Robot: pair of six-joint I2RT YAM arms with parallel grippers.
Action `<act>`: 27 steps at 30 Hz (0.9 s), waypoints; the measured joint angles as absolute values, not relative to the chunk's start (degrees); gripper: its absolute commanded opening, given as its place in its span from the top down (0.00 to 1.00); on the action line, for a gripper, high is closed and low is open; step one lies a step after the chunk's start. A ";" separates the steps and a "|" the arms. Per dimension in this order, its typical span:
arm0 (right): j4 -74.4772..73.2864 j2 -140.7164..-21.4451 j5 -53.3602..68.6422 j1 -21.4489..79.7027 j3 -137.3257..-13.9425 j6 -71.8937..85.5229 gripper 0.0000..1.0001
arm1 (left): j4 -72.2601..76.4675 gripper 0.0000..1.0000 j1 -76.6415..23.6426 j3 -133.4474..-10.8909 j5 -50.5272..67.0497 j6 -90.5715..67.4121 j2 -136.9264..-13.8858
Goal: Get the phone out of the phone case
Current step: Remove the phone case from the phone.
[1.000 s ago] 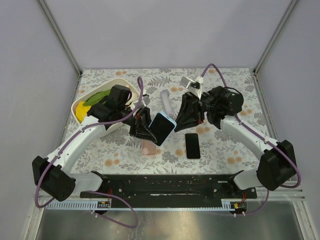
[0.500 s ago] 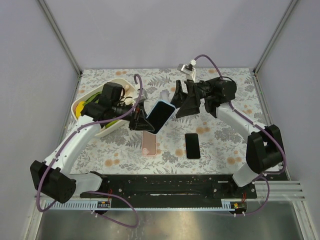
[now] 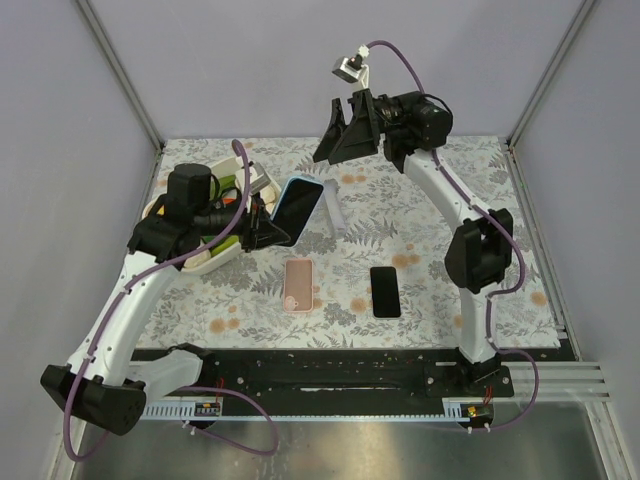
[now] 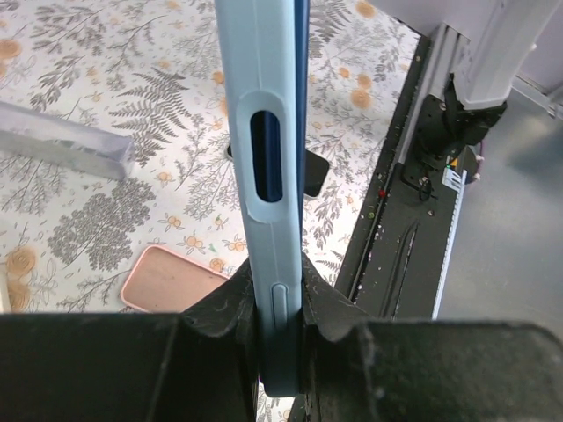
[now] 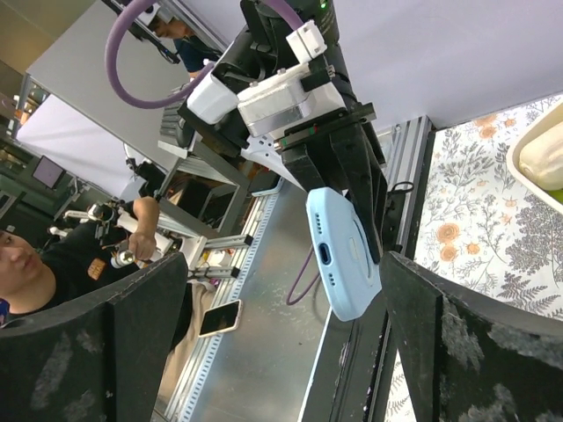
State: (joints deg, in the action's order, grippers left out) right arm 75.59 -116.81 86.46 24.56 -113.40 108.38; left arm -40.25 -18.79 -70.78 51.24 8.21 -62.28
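A dark phone [image 3: 296, 210] sits inside a light blue phone case [image 3: 313, 187], held tilted in the air over the table's left half. My left gripper [image 3: 264, 226] is shut on the case's lower end. In the left wrist view the phone case [image 4: 271, 176] stands edge-on, pinched between both fingers of the left gripper [image 4: 280, 308]. My right gripper [image 3: 336, 136] hangs high near the back wall, open and holding nothing. Through its wide fingers the right wrist view shows the phone case [image 5: 345, 255] from its port end, well apart from the right gripper [image 5: 281, 325].
On the flowered table lie a pink case [image 3: 298, 284], a bare black phone [image 3: 385, 291] and a clear case [image 3: 333, 208]. A white bowl [image 3: 258, 178] with yellow and green items stands at the back left. A black rail runs along the near edge.
My right gripper opened, left the cased phone and swung up toward the back wall. My left gripper carried the cased phone up and to the left.
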 measured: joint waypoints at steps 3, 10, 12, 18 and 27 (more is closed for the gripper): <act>74.89 -119.74 86.52 24.43 -117.84 110.00 0.00 | -39.97 1.00 -18.61 -70.72 48.73 6.87 -62.24; 65.58 -121.60 86.56 23.62 -124.95 104.55 0.01 | -39.72 1.00 -18.37 -70.24 45.98 5.48 -62.37; 57.45 -121.80 86.56 23.00 -127.92 97.43 0.00 | -39.70 1.00 -18.37 -70.22 45.74 5.45 -62.57; 15.86 -123.83 79.90 20.69 -143.94 63.53 0.01 | -39.27 1.00 -18.35 -69.93 45.17 5.43 -63.64; -34.22 -120.77 53.15 20.62 -144.49 12.69 0.01 | -39.31 1.00 -18.26 -69.71 44.84 6.50 -64.27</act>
